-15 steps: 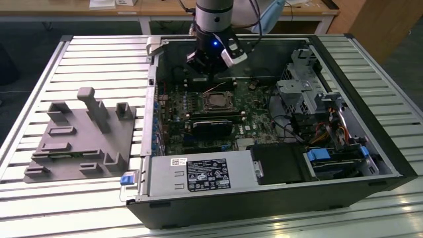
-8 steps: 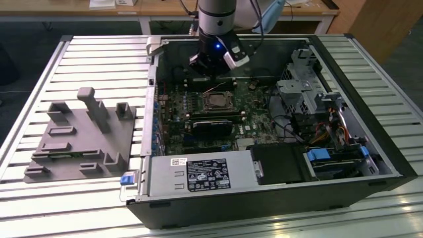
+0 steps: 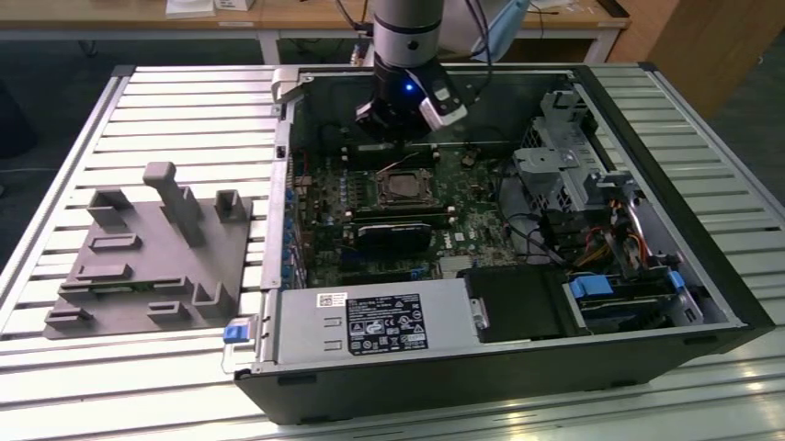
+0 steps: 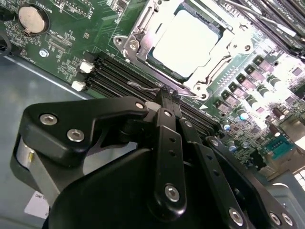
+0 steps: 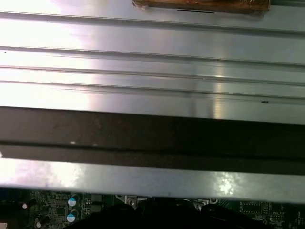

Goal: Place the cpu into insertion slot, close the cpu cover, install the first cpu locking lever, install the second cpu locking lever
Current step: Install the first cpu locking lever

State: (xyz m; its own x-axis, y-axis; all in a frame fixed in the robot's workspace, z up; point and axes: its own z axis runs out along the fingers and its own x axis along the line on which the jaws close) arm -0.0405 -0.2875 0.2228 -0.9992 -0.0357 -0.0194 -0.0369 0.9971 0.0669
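Observation:
The cpu (image 4: 186, 40) lies flat in the insertion slot (image 3: 403, 188), its bright silver top showing through the window of the cpu cover (image 4: 139, 36). The cover lies down over the chip. My gripper (image 4: 165, 93) hangs just beside the socket's edge, over the black memory slots, with its black fingers (image 4: 162, 143) pressed together. A thin wire locking lever (image 4: 145, 87) sticks out right at the fingertips; whether they touch it I cannot tell. In the exterior view the gripper (image 3: 395, 138) sits inside the open case, just behind the socket.
The computer case (image 3: 687, 303) lies open on a slatted metal table (image 3: 184, 101). A black card (image 3: 395, 230) sits in front of the socket, with drive cages and cables (image 3: 576, 184) at the exterior view's right. A grey fixture block (image 3: 147, 257) stands outside the case.

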